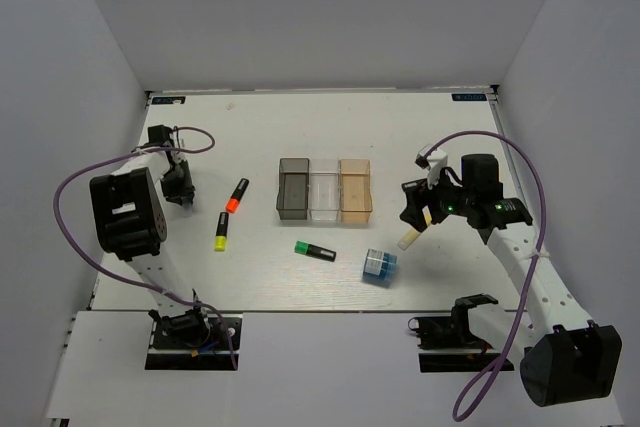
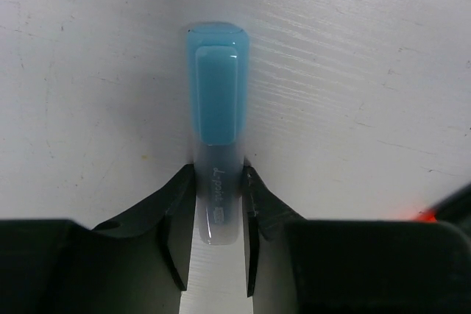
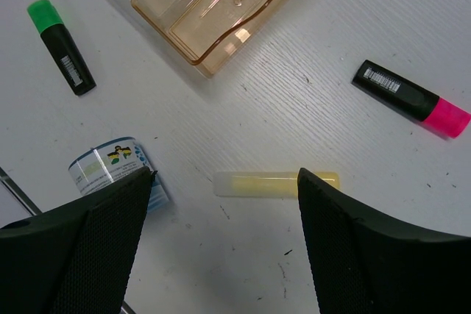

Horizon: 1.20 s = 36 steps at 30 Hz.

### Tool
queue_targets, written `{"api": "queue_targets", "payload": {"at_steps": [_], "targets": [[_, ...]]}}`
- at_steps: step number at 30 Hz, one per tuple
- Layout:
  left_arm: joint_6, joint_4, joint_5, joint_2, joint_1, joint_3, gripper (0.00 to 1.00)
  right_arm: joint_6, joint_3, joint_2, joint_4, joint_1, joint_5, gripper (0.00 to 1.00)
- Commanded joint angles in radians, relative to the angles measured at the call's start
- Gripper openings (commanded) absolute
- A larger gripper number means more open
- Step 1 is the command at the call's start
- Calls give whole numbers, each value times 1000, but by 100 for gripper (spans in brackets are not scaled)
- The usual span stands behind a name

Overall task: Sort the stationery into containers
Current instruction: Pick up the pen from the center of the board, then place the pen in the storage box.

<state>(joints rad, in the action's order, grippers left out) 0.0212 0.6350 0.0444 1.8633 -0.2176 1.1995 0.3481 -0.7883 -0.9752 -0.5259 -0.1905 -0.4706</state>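
Trouble looked likeliest at the left of the overhead view, where the left pincer point(image 2: 219, 182) had its fingers point(image 2: 179, 215) closed against both sides of the light blue stick point(image 2: 218, 101). The stick lay flat on the table point(image 2: 368, 71). The hold sat only on its clear lower end, with the long blue part reaching toward the top of the wrist frame. From that, I judged a lift could let the free end droop or swing, and smooth plastic pinched so near its tip could twist out on the way to a bin.

Right of centre overhead, the right pincer point(image 3: 225, 176) hung wide open above the pale yellow stick point(image 3: 276, 184), holding nothing. In its wrist view the stick ran left to right, in line with the gap, and its right end disappeared behind the finger at lower right. A straight descent might land that finger on the stick, or squeeze it end to end and flick it away, so a wrist turn seemed needed first. The blue block point(image 3: 110, 170) sat just beside the finger at lower left and could be knocked.

The dark grey bin point(image 1: 294, 190), clear bin point(image 1: 325, 193) and amber bin point(image 1: 356, 190) stood in a row at mid-frame. The orange-capped marker point(image 1: 237, 195), yellow-capped marker point(image 1: 220, 232), green-capped marker point(image 1: 315, 251) and pink-capped marker point(image 3: 411, 98) lay on the table outside them.
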Motion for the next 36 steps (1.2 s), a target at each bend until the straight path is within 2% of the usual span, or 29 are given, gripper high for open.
{"api": "queue_targets", "payload": {"at_steps": [1,4,6,9,12,17,18,20,21,23,24,27,30,36], "targets": [[-6,-8,12,13,-3,-40,15,8,-3,9,4,-3,6,82],[38,14,-24,-27,6,-18,5,6,0,12,6,-3,3,82],[62,17,-43,-91,20,-3,0,5,3,13,7,-6,-3,88],[126,20,-132,-179,56,23,0,3,1,16,7,-4,-17,90],[177,26,-198,-242,87,41,0,6,3,18,6,-4,-29,83],[240,12,-304,-331,167,12,0,6,3,10,7,-4,-25,81],[243,14,-316,-346,213,2,0,9,3,16,9,-4,-20,81],[253,3,-322,-371,288,-3,0,8,6,-2,9,-3,-17,81],[261,-1,-324,-378,363,-9,0,8,8,-5,12,-3,-19,81],[276,-20,-324,-378,415,-12,0,8,4,-16,9,-3,-19,81],[282,-24,-318,-377,485,-8,0,8,7,-16,9,-3,-17,81],[301,-52,-267,-352,588,11,0,8,7,-25,10,-4,-8,81],[309,-57,-219,-310,647,37,0,6,4,-25,9,-4,0,81],[341,-95,-153,-216,678,57,0,6,6,-26,9,-3,7,81]]}}
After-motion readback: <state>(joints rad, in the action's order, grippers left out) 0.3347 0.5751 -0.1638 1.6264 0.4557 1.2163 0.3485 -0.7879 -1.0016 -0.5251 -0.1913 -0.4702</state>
